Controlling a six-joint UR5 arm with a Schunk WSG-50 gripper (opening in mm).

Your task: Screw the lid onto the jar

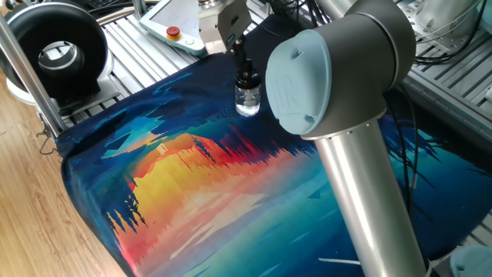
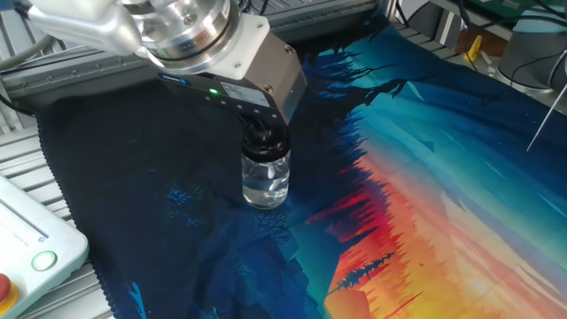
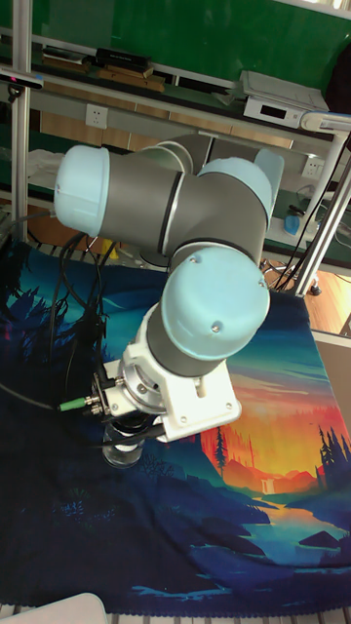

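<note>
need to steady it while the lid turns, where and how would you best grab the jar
Grip the jar by its round glass body, coming in level from a side. The gripper comes straight down on the lid, so the top and narrow neck are taken. The body stands upright on the cloth with its sides exposed.

Wooden floor (image 1: 31, 200) at the left of the table. Printed cloth (image 1: 200, 185) with sunset and dark trees, spread over a ribbed metal table top (image 1: 131, 35). Large black ring-shaped device (image 1: 54, 50) at the far left corner, beside a white pendant with a red button (image 1: 174, 32). Behind, in the tall fixed view, green wall (image 3: 195, 34), aluminium frame posts (image 3: 19, 127), shelf with a white box (image 3: 283, 93), wall socket (image 3: 95, 116).
</note>
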